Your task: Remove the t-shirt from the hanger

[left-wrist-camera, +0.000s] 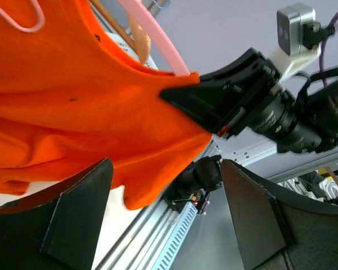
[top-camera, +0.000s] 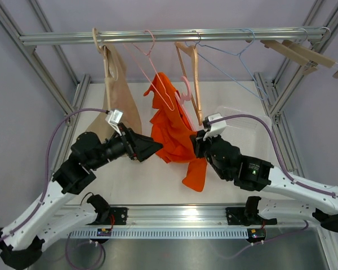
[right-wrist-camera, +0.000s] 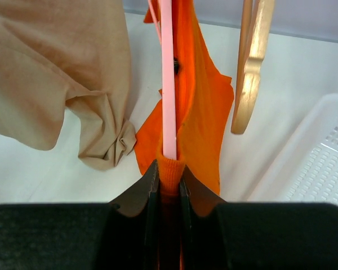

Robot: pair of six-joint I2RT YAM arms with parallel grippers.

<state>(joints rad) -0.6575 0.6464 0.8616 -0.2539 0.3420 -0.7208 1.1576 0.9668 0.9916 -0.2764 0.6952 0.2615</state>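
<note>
An orange t-shirt (top-camera: 172, 126) hangs bunched on a pink hanger (top-camera: 158, 84) from the metal rail (top-camera: 169, 37). My right gripper (right-wrist-camera: 168, 179) is shut on the shirt's ribbed collar (right-wrist-camera: 170, 169) where the pink hanger arm (right-wrist-camera: 168, 79) enters it; it shows in the top view (top-camera: 198, 140) at the shirt's right side. My left gripper (top-camera: 152, 149) is open and empty at the shirt's left side; in the left wrist view its fingers (left-wrist-camera: 81, 208) stand wide apart below the orange cloth (left-wrist-camera: 73, 107).
A tan garment (top-camera: 121, 93) hangs on a wooden hanger at the left. A bare wooden hanger (top-camera: 191, 79) and a blue wire hanger (top-camera: 236, 53) hang right of the shirt. A clear plastic bin (top-camera: 245, 124) sits at the right. Frame posts stand on both sides.
</note>
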